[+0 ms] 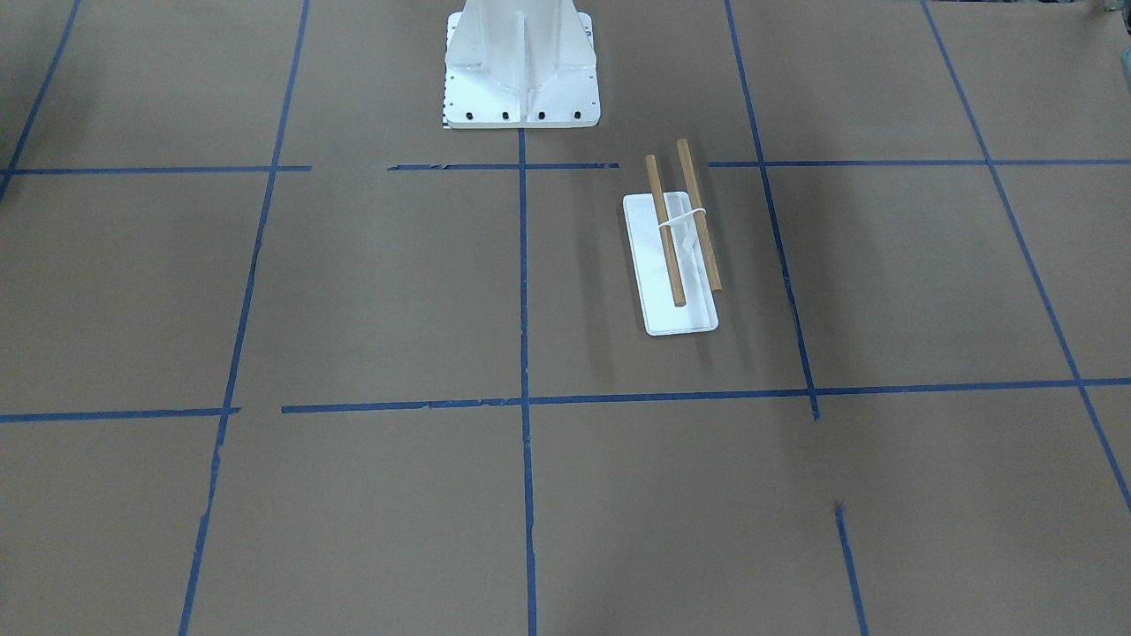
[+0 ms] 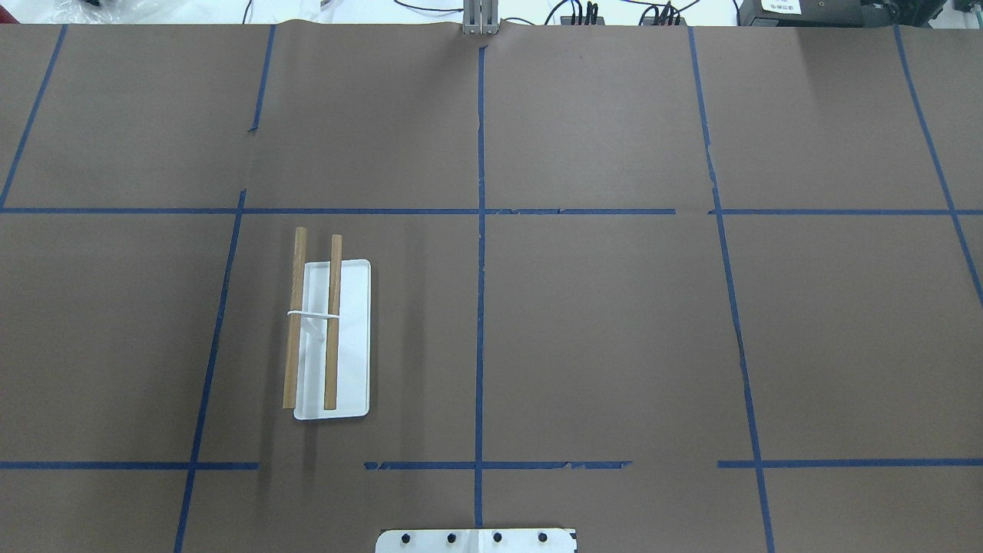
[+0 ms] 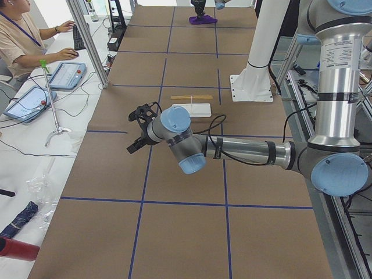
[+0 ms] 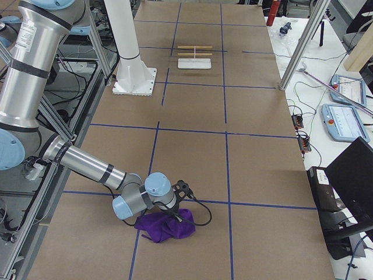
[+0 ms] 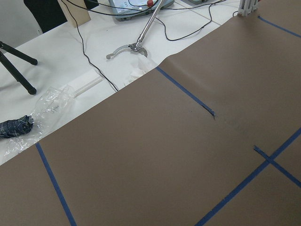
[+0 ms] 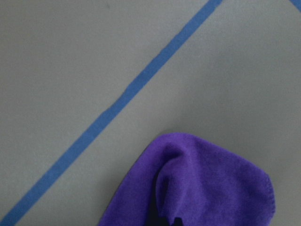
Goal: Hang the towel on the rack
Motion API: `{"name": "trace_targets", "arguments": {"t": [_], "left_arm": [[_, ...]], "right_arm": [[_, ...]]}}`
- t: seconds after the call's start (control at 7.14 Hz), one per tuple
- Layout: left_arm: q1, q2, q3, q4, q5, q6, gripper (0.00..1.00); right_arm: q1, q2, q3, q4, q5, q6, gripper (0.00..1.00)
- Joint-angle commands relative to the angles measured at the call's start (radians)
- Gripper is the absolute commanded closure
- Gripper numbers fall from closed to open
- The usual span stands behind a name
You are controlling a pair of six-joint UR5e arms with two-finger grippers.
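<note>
The rack has two brown wooden dowels on a white wire support over a flat white tray, and nothing hangs on it. It also shows in the overhead view and both side views. The purple towel lies crumpled on the table far from the rack, at the robot's right end, and also shows in the right wrist view. My right gripper is down at the towel; it is shut. My left gripper hovers over bare table beyond the rack; I cannot tell its state.
The white bolted robot pedestal stands at the table's robot side. Blue tape lines grid the brown table cover. An operator sits off the far table edge with teach pendants, cables and a metal stand.
</note>
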Motion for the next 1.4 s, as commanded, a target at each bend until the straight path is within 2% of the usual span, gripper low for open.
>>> {"name": "trace_targets", "arguments": {"t": [0.0,0.14,0.28,0.56,0.7,0.84,0.98,1.12,1.26], "left_arm": [[0.003,-0.016,-0.011,0.002,-0.001,-0.153,0.0],[0.052,-0.039,-0.028,-0.02,0.01,-0.272,0.0],[0.107,-0.048,-0.049,-0.021,0.007,-0.35,0.0],[0.225,-0.139,-0.061,-0.018,0.012,-0.634,0.0],[0.274,-0.204,-0.061,-0.015,0.045,-0.784,0.0],[0.343,-0.27,-0.063,0.004,0.094,-0.914,0.0],[0.395,-0.358,-0.075,0.112,0.154,-1.015,0.0],[0.479,-0.457,-0.109,0.294,0.235,-1.144,0.0],[0.564,-0.568,-0.115,0.471,0.319,-1.326,0.0]], "right_arm": [[0.014,0.05,0.122,-0.032,0.011,-0.007,1.0],[0.014,0.137,0.14,-0.089,0.011,0.007,1.0],[0.011,0.242,0.14,-0.089,0.005,0.025,1.0],[-0.018,0.347,0.174,-0.094,0.028,0.23,1.0],[-0.065,0.402,0.21,-0.101,0.05,0.306,1.0],[-0.121,0.453,0.248,-0.1,0.047,0.472,1.0],[-0.179,0.499,0.302,-0.101,0.024,0.634,1.0],[-0.234,0.547,0.333,-0.101,-0.028,0.726,1.0],[-0.306,0.576,0.373,-0.101,-0.117,0.812,1.0]]}}
